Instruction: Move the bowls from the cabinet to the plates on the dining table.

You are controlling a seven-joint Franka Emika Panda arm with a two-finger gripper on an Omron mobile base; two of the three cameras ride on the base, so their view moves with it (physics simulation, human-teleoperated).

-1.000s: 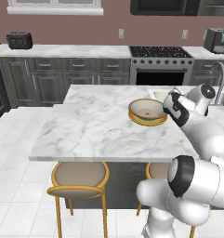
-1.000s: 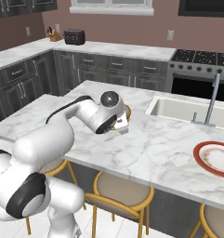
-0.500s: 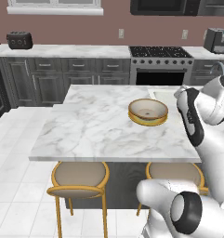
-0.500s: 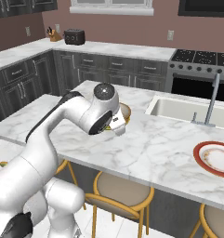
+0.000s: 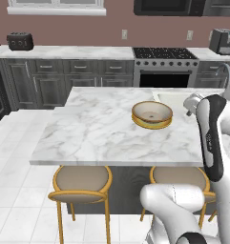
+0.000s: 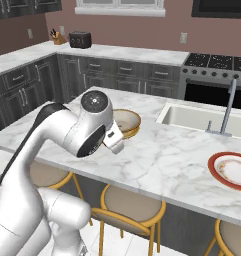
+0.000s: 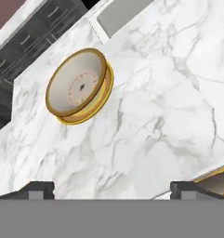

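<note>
A wide cream bowl (image 5: 152, 112) with a tan-brown rim rests on a yellow-rimmed plate (image 7: 93, 113) near the middle of the marble dining table (image 5: 97, 128). In the hand view the bowl (image 7: 76, 85) lies at the upper left. My gripper (image 7: 112, 190) is open and holds nothing, and it hovers well back from the bowl over bare marble. In the right base view my arm covers part of the bowl (image 6: 128, 120). A second plate (image 6: 235, 170) with a red-orange rim lies bare at the table's right end. Dark wall cabinet (image 6: 22, 6) bottoms show at the top left.
A built-in sink (image 6: 202, 117) with a tall tap (image 6: 227, 107) sits between the two plates. Yellow-framed stools (image 5: 80, 183) stand under the table's near edge. Behind are low drawer cabinets, a stove (image 5: 164, 53) and a toaster (image 5: 20, 41).
My arm has drawn back from the bowl, to the right in the left base view. The bowl stays on its plate and the jaws stay open.
</note>
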